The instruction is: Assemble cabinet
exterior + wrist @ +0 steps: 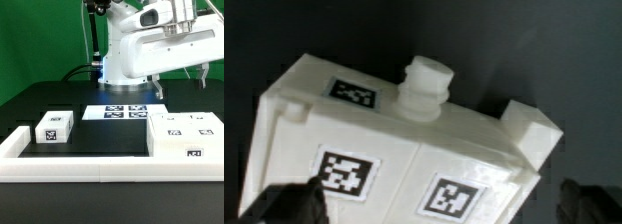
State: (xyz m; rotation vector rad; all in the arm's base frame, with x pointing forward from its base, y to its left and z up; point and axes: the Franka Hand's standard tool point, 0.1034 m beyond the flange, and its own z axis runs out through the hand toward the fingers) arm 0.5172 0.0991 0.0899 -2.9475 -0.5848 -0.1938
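Observation:
The cabinet is a large white box with tag markers, lying on the black table at the exterior view's right. In the wrist view the cabinet fills the middle, showing three tags and one short peg on its far edge. My gripper hangs above the cabinet, open and empty. In the wrist view my gripper has its dark fingertips standing wide apart, one at either side of the box, with no contact visible.
A small white tagged block sits at the exterior view's left. The marker board lies flat behind the middle. A long low white border rail runs along the front and up the left side. The robot base stands at the back.

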